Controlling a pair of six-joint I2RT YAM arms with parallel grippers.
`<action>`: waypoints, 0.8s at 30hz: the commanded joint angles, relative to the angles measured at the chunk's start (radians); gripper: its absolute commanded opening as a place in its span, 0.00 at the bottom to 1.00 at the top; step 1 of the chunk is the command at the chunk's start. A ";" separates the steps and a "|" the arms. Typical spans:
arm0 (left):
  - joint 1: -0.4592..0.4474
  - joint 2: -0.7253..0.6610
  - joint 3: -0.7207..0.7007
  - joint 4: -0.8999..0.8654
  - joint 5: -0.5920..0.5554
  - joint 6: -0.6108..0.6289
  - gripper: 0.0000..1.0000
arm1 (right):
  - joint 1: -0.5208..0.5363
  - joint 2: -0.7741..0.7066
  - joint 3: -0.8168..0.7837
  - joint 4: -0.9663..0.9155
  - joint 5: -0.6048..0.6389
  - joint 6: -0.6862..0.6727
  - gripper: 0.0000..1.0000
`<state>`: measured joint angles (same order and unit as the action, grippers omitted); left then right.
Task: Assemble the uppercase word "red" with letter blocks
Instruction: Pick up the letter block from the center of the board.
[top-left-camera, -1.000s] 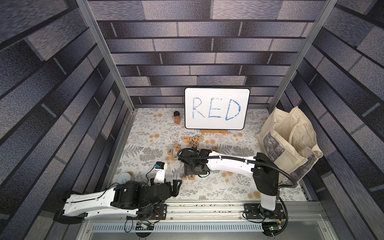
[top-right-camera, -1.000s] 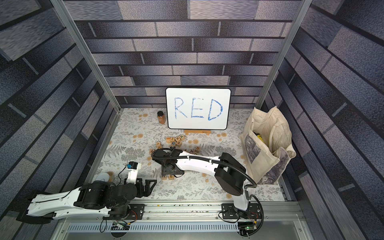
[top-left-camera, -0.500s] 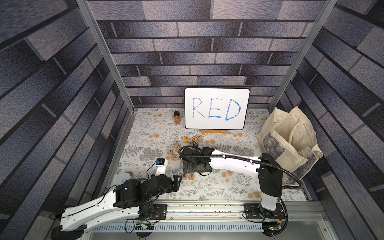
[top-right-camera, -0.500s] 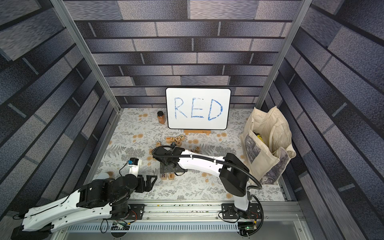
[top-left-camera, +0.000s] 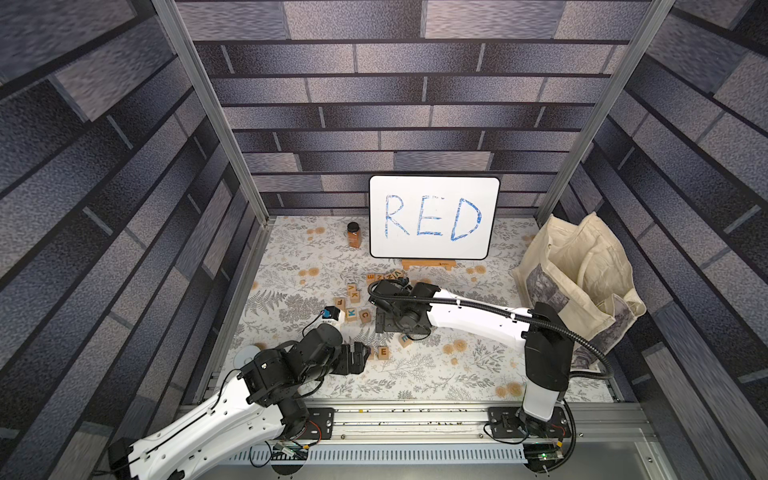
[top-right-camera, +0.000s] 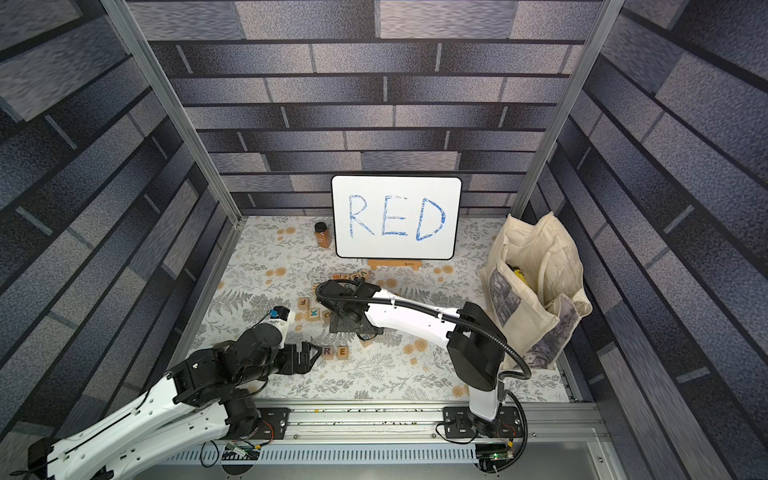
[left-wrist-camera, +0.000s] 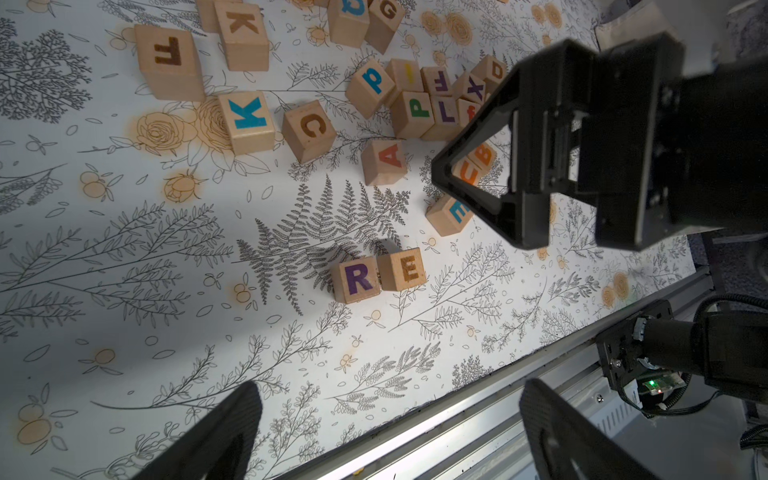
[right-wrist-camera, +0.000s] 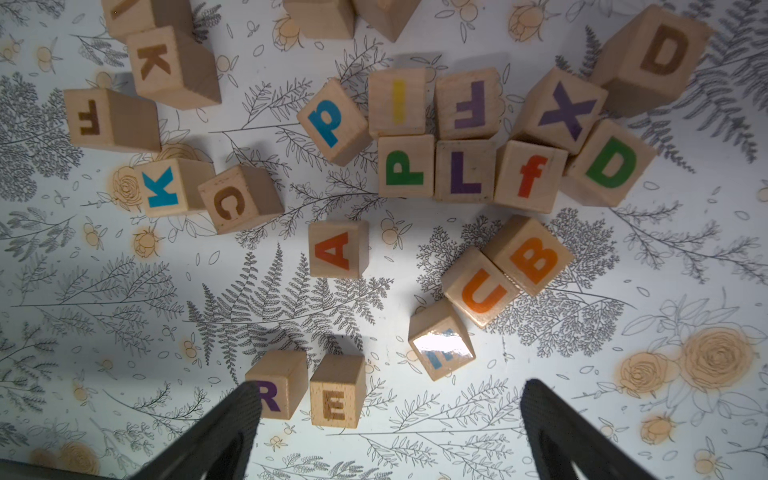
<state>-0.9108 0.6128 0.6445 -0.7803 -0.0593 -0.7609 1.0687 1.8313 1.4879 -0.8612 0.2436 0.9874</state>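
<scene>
Nearest the front rail, two letter blocks stand side by side on the floral surface (left-wrist-camera: 124, 291): the purple R block (left-wrist-camera: 359, 278) and the brown E block (left-wrist-camera: 409, 268), reading RE. The left hand (top-right-camera: 316, 353) hovers just beside the R block. Its two fingers are spread wide with nothing between them.

A little farther in, one teal E block (right-wrist-camera: 442, 343) sits tilted. Beside it two orange blocks, the U block (right-wrist-camera: 482, 291) and the B block (right-wrist-camera: 532, 257), touch each other. One red A block (right-wrist-camera: 338, 249) stands alone. The right hand (right-wrist-camera: 388, 419) hovers above this group, its fingers wide apart and empty.

Beyond them four blocks touch in a row: the green P block (right-wrist-camera: 405, 166), the purple L block (right-wrist-camera: 465, 172), the red f block (right-wrist-camera: 530, 176) and, at the end, the green D block (right-wrist-camera: 611, 164). That one is well apart from the RE pair. A second D, the brown D block (right-wrist-camera: 660, 52), lies just behind it. There are two K blocks toward the left arm's side, the teal K block (right-wrist-camera: 162, 187) and the brown K block (right-wrist-camera: 156, 62).

Farthest back stand one whiteboard (top-left-camera: 434, 249) with RED in blue, one jar (top-left-camera: 354, 237) beside it, and one cloth bag (top-left-camera: 582, 270) at the right wall. A few more blocks lie before the board, too small to count.
</scene>
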 joint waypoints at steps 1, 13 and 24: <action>0.025 0.026 0.033 0.036 0.067 0.064 1.00 | -0.025 -0.038 0.001 -0.052 0.023 0.030 1.00; 0.131 0.132 0.048 0.113 0.193 0.141 1.00 | -0.095 -0.037 -0.004 -0.077 0.025 0.031 1.00; 0.223 0.248 0.077 0.192 0.283 0.198 1.00 | -0.173 -0.052 -0.043 -0.071 0.006 0.021 1.00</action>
<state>-0.7025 0.8402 0.6868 -0.6281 0.1810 -0.6044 0.9123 1.8141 1.4593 -0.8951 0.2497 0.9905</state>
